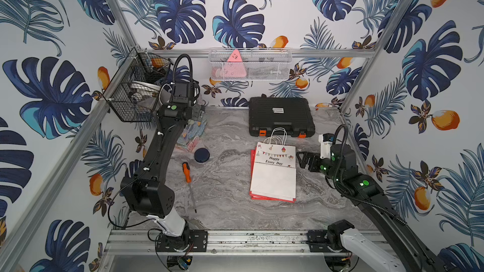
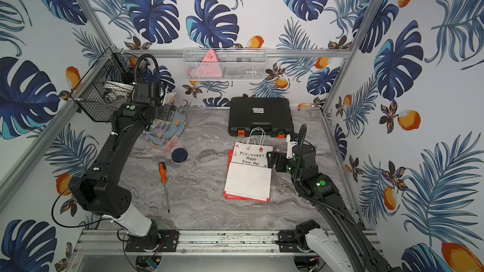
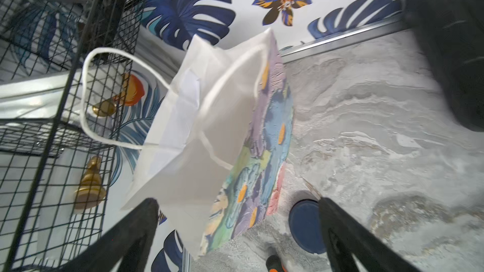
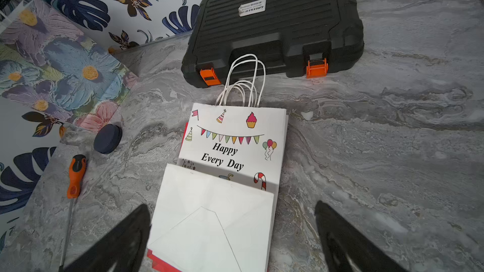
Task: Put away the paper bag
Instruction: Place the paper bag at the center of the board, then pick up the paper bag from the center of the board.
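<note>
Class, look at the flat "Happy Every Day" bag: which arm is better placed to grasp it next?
Right. The right tool, open, sits beside the bag's edge; the left tool, also open, faces the floral bag in the far corner.

Place: robot lab test cell
Frame: aluminium profiles (image 1: 327, 53) boxing leaf-print wall panels (image 1: 288, 1)
Rig: left arm (image 1: 157, 153), right arm (image 1: 372, 192) on base rail (image 1: 256, 240)

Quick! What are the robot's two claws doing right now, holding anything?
Left gripper: open, gripping nothing; the flowered paper bag is just ahead of it.
Right gripper: open, holding nothing.
</note>
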Available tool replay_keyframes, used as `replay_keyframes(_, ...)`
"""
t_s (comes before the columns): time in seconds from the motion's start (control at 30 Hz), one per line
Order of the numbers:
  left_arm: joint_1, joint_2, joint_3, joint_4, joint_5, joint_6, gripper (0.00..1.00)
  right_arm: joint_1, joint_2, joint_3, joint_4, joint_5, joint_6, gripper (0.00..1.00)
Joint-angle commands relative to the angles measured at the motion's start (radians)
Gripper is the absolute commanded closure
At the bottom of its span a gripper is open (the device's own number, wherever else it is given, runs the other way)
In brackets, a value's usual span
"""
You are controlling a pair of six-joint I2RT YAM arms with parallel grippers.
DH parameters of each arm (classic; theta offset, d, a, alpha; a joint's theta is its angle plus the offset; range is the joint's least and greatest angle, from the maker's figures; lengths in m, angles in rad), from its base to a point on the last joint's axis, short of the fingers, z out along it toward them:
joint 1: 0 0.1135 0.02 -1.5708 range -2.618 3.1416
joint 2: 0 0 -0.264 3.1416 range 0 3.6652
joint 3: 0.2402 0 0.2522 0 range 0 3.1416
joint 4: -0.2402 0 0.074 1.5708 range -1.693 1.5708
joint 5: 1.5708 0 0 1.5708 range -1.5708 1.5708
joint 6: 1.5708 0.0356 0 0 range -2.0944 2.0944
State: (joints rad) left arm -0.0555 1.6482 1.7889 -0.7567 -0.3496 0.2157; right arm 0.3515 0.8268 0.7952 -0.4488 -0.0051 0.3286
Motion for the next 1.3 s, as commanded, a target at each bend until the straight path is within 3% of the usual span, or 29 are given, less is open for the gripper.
replay_keyframes(0.0, 0.024, 0.010, 0.004, 0.056, 0.010, -0.048, 0.01, 0.000, 0.001, 0.005, -0.012, 0.009, -0.003, 0.00)
replay_keyframes(0.17, 0.047, 0.096, 0.077, 0.035, 0.088, -0.072, 0.02, 0.000, 0.020, 0.047, -0.048, 0.012, -0.037, 0.00)
replay_keyframes(0.27, 0.048, 0.138, 0.098, 0.054, 0.115, -0.085, 0.11, 0.000, 0.013, 0.059, -0.058, 0.018, -0.043, 0.01)
replay_keyframes(0.43, 0.047, 0.172, 0.108, 0.114, 0.081, -0.079, 0.40, 0.000, 0.007, 0.053, -0.055, 0.019, -0.046, 0.01)
replay_keyframes(0.7, 0.045, 0.172, 0.075, 0.147, 0.135, -0.076, 0.70, 0.000, 0.009, 0.055, -0.055, 0.029, -0.048, 0.01)
replay_keyframes(0.87, 0.039, 0.151, 0.026, 0.177, 0.146, -0.067, 0.98, 0.000, -0.009, 0.033, -0.043, 0.033, -0.037, 0.01)
replay_keyframes(1.07, -0.015, 0.102, -0.006, 0.237, 0.157, -0.021, 1.00, 0.000, 0.005, 0.063, -0.078, 0.042, -0.060, 0.01)
replay_keyframes(1.27, -0.082, -0.007, -0.100, 0.311, 0.256, 0.074, 1.00, 0.000, -0.005, 0.058, -0.076, 0.043, -0.063, 0.01)
